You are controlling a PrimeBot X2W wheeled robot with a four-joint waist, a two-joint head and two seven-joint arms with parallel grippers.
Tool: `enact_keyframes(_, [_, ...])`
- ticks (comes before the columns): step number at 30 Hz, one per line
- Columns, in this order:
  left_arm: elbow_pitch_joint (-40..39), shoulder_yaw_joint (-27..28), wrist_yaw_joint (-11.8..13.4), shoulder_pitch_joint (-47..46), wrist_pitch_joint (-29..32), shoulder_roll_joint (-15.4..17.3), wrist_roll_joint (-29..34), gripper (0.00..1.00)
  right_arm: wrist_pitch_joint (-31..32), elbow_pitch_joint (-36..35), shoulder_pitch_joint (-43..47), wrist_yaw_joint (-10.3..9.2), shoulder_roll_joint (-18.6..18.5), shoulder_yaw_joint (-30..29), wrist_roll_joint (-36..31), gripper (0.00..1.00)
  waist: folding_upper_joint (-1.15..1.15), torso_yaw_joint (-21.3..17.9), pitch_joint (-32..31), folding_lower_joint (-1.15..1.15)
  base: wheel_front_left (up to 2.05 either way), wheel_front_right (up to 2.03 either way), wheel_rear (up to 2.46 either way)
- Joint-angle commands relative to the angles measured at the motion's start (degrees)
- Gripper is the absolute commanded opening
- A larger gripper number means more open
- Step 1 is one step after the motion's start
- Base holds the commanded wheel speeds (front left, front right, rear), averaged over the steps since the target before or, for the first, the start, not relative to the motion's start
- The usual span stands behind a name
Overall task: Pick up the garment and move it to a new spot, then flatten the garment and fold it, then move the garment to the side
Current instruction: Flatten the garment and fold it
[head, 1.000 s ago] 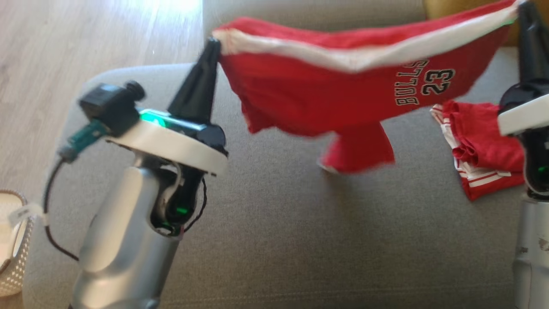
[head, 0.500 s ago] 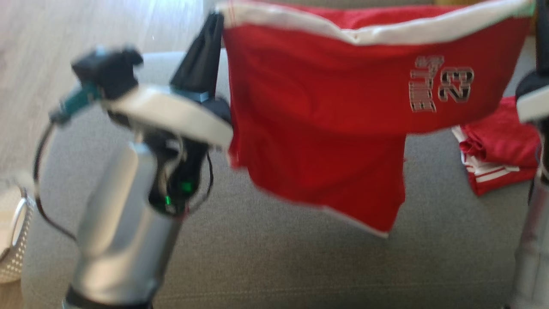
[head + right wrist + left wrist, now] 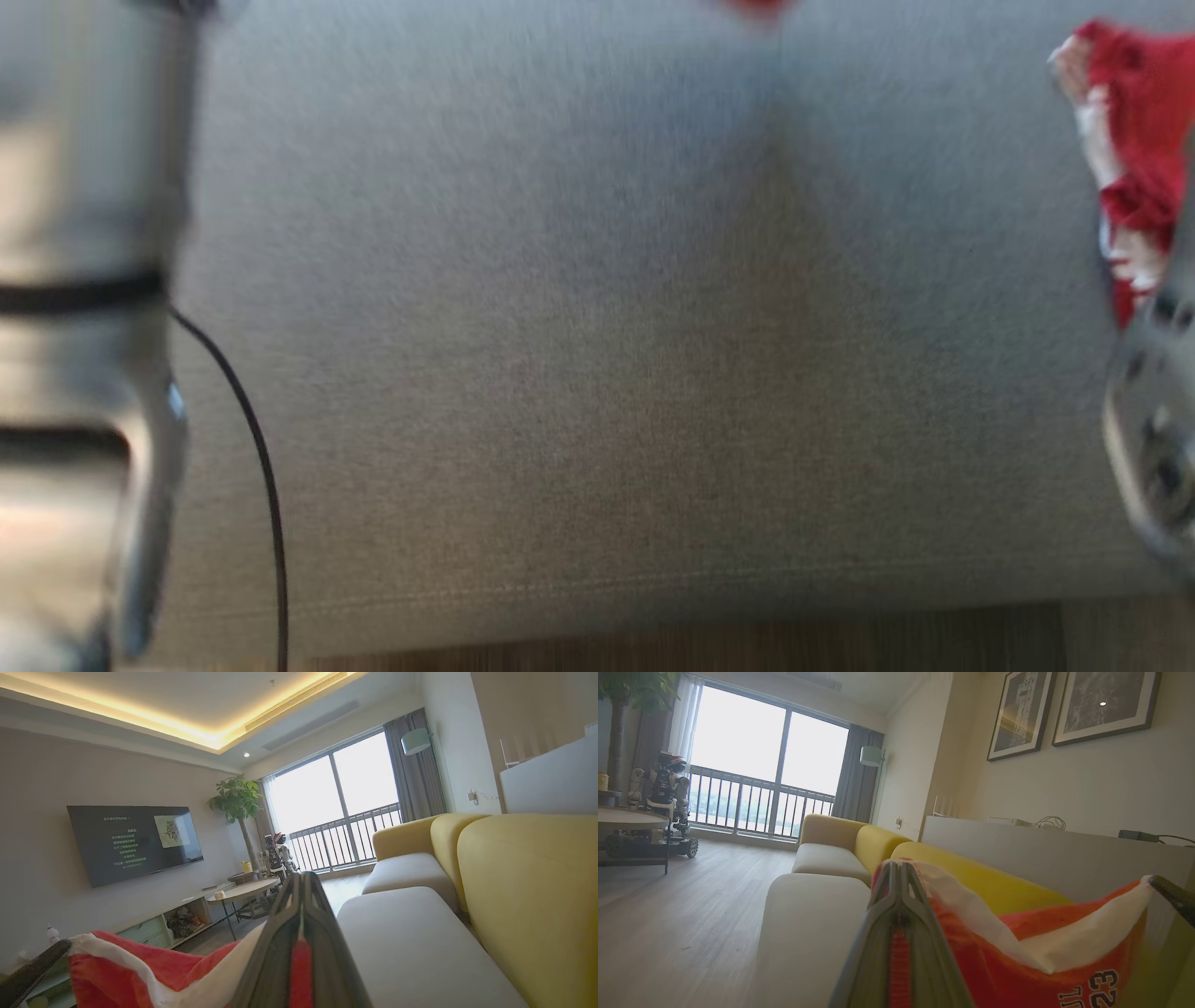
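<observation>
The red shorts (image 3: pixel 1017 961) are held stretched across the lower right of the left wrist view. The white waistband is pinched tight by the left gripper (image 3: pixel 897 865) and right gripper (image 3: pixel 302 877), over the grey sofa (image 3: pixel 597 373).

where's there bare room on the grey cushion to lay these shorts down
The shorts should fit mid grey cushion: bare from the black cable by the left forearm across to the red clothes pile, and down to the front seam. Crowded at the far right, by that pile.
</observation>
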Motion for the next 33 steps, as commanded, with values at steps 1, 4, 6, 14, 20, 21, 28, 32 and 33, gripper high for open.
enact_keyframes(1, [2.53,3.07,-1.78,-6.78,-3.91,2.19,-0.23,0.00,-5.02,3.03,-6.72,0.00,1.03,1.74,-0.61,0.00,0.00,-1.19,8.14,0.00,0.00,0.00,0.00])
enact_keyframes(4, [6.61,3.59,-2.82,-10.05,-7.26,2.09,0.05,0.00,-9.63,7.16,-9.81,0.00,1.03,2.12,-0.46,0.00,0.00,-1.02,9.25,0.00,0.00,0.00,0.00])
enact_keyframes(6, [10.49,3.48,-3.50,-11.94,-10.16,1.79,0.69,0.00,-13.50,10.72,-11.09,0.00,1.03,2.69,0.08,0.00,0.00,-0.71,9.98,0.00,0.00,0.00,0.00])
enact_keyframes(14, [19.64,-2.60,-7.39,-5.02,-13.92,0.40,3.97,0.00,-19.08,21.06,-1.21,0.00,-0.35,11.15,1.06,0.00,0.00,1.22,8.32,0.00,0.00,0.00,0.00])
enact_keyframes(20, [18.60,-5.16,-7.96,8.63,-14.13,1.85,4.50,0.00,-20.53,25.71,9.96,0.00,-1.39,13.50,7.78,0.00,0.00,1.83,3.49,0.00,0.00,0.00,0.00])
enact_keyframes(21, [18.12,-5.63,-7.98,11.09,-14.13,2.14,4.62,0.00,-20.48,26.35,11.76,0.00,-1.77,14.16,8.63,0.00,0.00,2.01,2.57,0.00,0.00,0.00,0.00])
enact_keyframes(28, [16.74,-14.37,-8.02,23.71,-14.15,4.41,3.49,0.00,-17.91,29.24,21.31,0.00,-5.59,19.29,13.64,0.00,0.00,3.62,-3.16,0.00,0.00,0.00,0.00])
enact_keyframes(32, [17.57,-19.11,-8.02,27.54,-13.15,5.87,2.71,0.00,-14.89,30.15,25.10,0.00,-7.98,22.56,15.37,0.00,0.00,4.26,-5.40,0.00,0.00,0.00,0.00])
enact_keyframes(33, [17.76,-19.96,-8.02,28.25,-12.95,6.09,2.76,0.00,-14.37,30.21,25.85,0.00,-8.53,23.27,15.73,0.00,0.00,4.36,-5.88,0.00,0.00,0.00,0.00])
